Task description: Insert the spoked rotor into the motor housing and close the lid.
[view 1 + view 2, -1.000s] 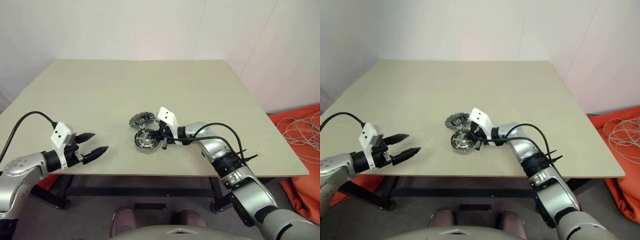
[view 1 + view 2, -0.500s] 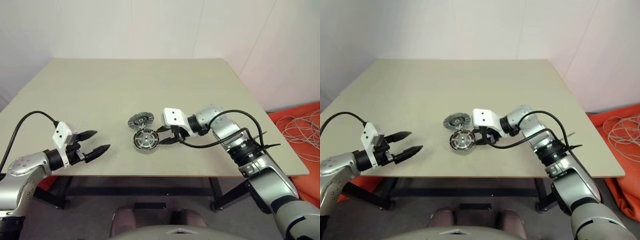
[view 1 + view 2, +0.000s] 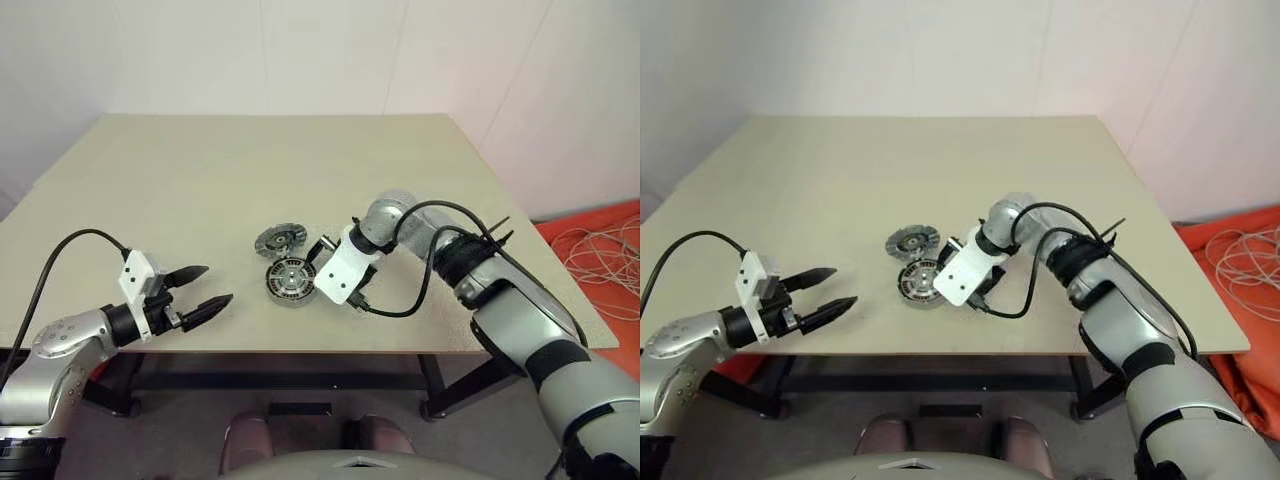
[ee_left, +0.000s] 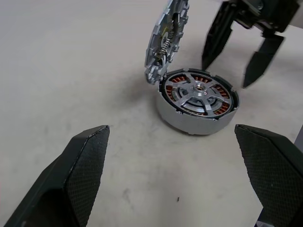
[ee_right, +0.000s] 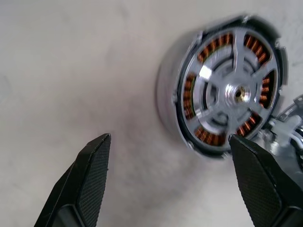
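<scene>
Rotor sits in housing; lid stiff, thin metal, prob. slippery: pinch by rim. Both grippers' jaws open, empty.

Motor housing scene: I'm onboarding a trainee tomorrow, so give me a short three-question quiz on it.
1. True or false: the spoked rotor already sits inside the motor housing.
2. Where is the lid? A) flat on the housing B) tilted up beside the housing C) gripped by the left gripper
3. How do the jaws of the right gripper stand, and do they hold anything?

Key: 1 true. 2 B. 3 open, holding nothing, just above the table beside the housing.
</scene>
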Controlling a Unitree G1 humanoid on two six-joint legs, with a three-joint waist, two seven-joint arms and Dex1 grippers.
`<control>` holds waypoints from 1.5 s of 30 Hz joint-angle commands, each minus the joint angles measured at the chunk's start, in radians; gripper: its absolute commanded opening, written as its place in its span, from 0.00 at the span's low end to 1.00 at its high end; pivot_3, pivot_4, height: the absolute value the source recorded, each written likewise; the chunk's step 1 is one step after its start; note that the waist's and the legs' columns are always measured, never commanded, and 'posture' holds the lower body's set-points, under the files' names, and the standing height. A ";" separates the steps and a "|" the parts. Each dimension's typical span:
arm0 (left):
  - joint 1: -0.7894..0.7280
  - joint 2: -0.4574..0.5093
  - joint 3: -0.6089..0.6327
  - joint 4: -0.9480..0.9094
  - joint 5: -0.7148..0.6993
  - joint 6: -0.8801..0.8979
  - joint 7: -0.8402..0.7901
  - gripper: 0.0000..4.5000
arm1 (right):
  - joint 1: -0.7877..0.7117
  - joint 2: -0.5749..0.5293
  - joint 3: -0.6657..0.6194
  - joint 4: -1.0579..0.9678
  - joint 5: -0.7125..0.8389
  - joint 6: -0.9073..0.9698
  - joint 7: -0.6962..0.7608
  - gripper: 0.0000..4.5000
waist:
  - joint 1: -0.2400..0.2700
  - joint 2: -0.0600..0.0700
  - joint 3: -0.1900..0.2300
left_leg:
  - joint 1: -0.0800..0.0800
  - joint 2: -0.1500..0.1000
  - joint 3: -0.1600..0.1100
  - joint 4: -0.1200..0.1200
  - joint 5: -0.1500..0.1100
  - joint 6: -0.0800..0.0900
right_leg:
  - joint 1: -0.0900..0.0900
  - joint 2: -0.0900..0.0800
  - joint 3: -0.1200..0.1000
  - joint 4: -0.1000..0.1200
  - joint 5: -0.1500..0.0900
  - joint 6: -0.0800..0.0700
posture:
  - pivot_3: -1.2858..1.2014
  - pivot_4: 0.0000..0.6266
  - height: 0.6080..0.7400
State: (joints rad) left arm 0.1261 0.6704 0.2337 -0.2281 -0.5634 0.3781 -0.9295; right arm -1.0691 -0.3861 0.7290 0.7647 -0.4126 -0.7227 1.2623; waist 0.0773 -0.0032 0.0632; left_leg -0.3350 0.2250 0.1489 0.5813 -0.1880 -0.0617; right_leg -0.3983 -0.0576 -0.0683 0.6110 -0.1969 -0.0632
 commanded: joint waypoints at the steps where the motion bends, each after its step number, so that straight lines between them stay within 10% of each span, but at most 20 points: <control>1: -0.005 0.002 0.013 -0.037 0.002 -0.019 0.003 1.00 | -0.059 0.013 0.016 0.063 -0.066 -0.096 -0.061 1.00 | -0.006 0.000 0.000 | 0.000 0.000 0.000 0.000 0.000 0.000 | 0.000 0.000 0.000 0.000 0.000 0.000 | 0.52 0.00 1.00; 20: -0.025 -0.014 0.003 -0.039 0.011 -0.016 0.015 1.00 | -0.144 0.108 0.065 0.237 -0.243 -0.232 -0.205 1.00 | -0.036 0.000 0.000 | 0.000 0.000 0.000 0.003 0.000 0.000 | -0.003 0.000 0.002 0.009 -0.001 0.000 | 0.52 0.00 1.00; 34: -0.037 -0.018 -0.003 -0.042 0.013 -0.010 0.026 1.00 | -0.166 0.179 0.081 0.274 -0.272 -0.232 -0.228 0.02 | -0.040 0.000 0.000 | 0.001 0.000 0.000 0.005 0.000 0.000 | -0.003 0.001 0.003 0.013 -0.002 0.000 | 0.52 0.00 1.00; 45: -0.047 -0.025 -0.009 -0.039 0.018 -0.008 0.032 1.00 | -0.144 0.198 0.041 0.226 -0.193 -0.163 -0.114 0.00 | -0.040 0.001 0.001 | 0.001 0.000 0.000 0.008 0.000 0.000 | -0.004 0.001 0.004 0.013 -0.002 0.000 | 0.52 0.00 1.00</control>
State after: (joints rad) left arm 0.0966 0.6445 0.2209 -0.2433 -0.5457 0.3781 -0.9046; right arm -1.2234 -0.2023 0.7916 1.0301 -0.6541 -0.9155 1.1044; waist 0.0373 -0.0025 0.0637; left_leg -0.3338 0.2254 0.1488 0.5894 -0.1882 -0.0616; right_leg -0.4026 -0.0566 -0.0645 0.6240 -0.1989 -0.0637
